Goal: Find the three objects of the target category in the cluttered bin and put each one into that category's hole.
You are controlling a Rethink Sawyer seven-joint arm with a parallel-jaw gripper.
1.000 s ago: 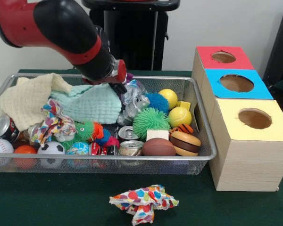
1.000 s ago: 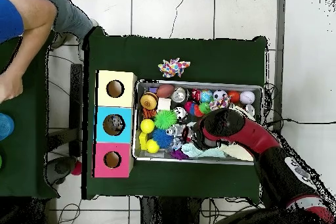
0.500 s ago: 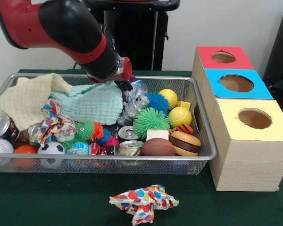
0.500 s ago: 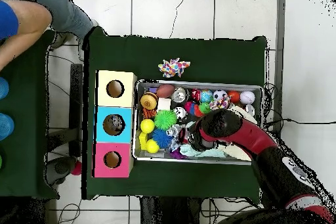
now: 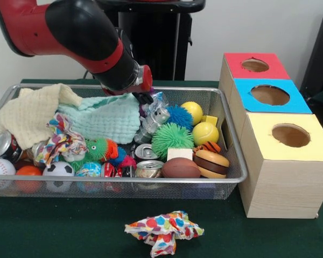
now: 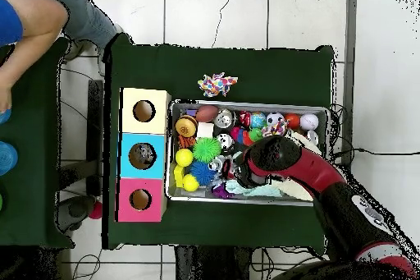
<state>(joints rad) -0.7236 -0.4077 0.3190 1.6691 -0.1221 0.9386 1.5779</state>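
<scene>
The silver wire-mesh bin (image 5: 232,173) fills the table's left in the front view and shows in the overhead view (image 6: 246,105). It holds cloths, balls, cans and toys. The blue-topped box's hole (image 5: 269,95) sits between the red and yellow boxes, and shows in the overhead view (image 6: 142,156). My gripper (image 5: 146,99) is low over the bin's back middle, at the edge of a mint cloth (image 5: 105,118) and just above a crumpled silver object (image 5: 154,119). The arm's wrist hides most of it. In the overhead view the gripper (image 6: 235,170) is under the arm.
A red-topped box (image 5: 269,70) and a yellow-topped box (image 5: 312,146) flank the blue one. A dotted colourful cloth (image 5: 164,230) lies on the green table in front of the bin. A person's arm (image 6: 29,22) shows at the overhead view's top left.
My arm has shifted a little toward the boxes along the bin's back, over the mint cloth's edge and the silver object. The silvery crumpled plastic by the gripper has shifted a little; the bin's other contents look unmoved.
</scene>
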